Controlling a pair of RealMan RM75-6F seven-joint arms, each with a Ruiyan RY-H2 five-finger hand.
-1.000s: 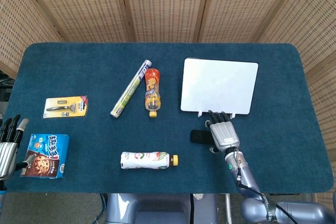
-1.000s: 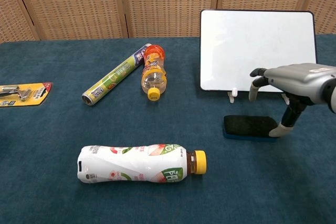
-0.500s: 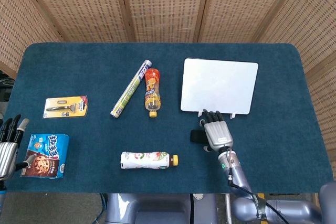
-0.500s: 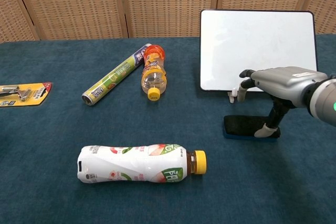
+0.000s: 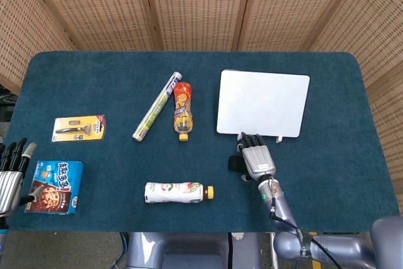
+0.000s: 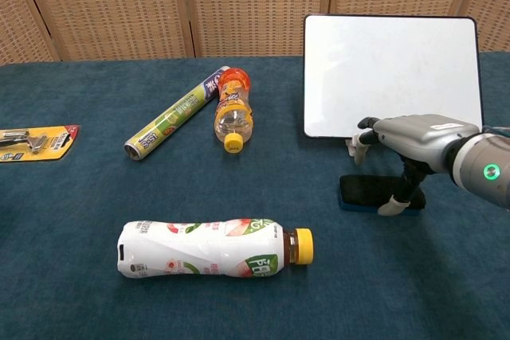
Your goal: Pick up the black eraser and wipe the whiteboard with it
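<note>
The black eraser (image 6: pixel 366 192) with a blue base lies flat on the cloth just in front of the standing whiteboard (image 6: pixel 390 73). My right hand (image 6: pixel 408 140) hovers palm-down over the eraser's right half. Its thumb reaches down to the eraser's near right edge and its fingers arch toward the board's foot without closing on the eraser. From above, the right hand (image 5: pixel 257 157) covers most of the eraser (image 5: pixel 234 164), below the whiteboard (image 5: pixel 263 103). My left hand (image 5: pixel 10 177) stays at the table's near left edge, fingers apart, holding nothing.
A white drink bottle (image 6: pixel 211 248) lies near the front. An orange bottle (image 6: pixel 232 112) and a foil roll (image 6: pixel 176 123) lie at centre left. A razor pack (image 5: pixel 79 128) and a cookie box (image 5: pixel 56 186) sit at the left.
My right hand has slid left over the eraser and sunk lower, its thumb moving from beyond the eraser's right end to its near edge. The left hand has stayed put.
</note>
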